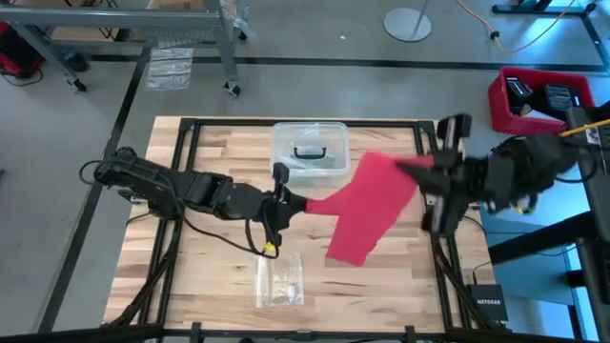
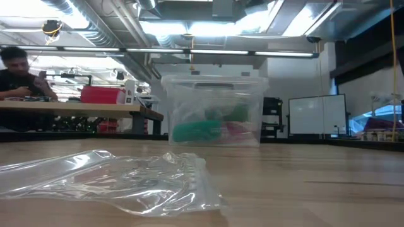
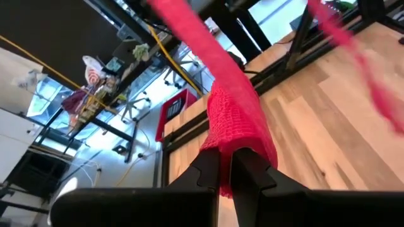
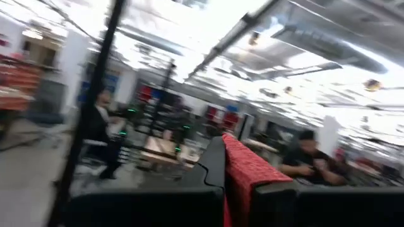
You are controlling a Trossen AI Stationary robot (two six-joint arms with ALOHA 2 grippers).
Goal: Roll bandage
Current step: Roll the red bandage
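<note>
The red bandage point(image 1: 367, 205) hangs in the air over the table's middle, spread as a wide band between my two grippers. My left gripper point(image 1: 289, 202) is shut on its narrow, bunched left end. At the table's right edge, raised high, my right gripper point(image 1: 417, 171) is shut on the bandage's far right part. A loose flap point(image 1: 351, 250) droops toward the near edge. The low view shows neither gripper nor the bandage. My left gripper pinches the bandage's bunched left end point(image 3: 235, 146) between its two fingers point(image 3: 205, 173), coming nearly level from the table's left. The bandage is lifted clear of the table and runs away from the fingers toward the other arm. My right gripper pinches the bandage's right part point(image 4: 243, 169) between its two fingers point(image 4: 214, 165), which slant upward. The fabric stands on edge between them, clear of the table. In the high view the held corner point(image 1: 405, 168) is the band's far right one.
A clear plastic box point(image 1: 310, 151) with a black handle stands at the table's far middle and holds green and red things point(image 2: 205, 131). A small clear plastic bag point(image 1: 279, 281) lies flat near the front edge. People are at benches in the room behind.
</note>
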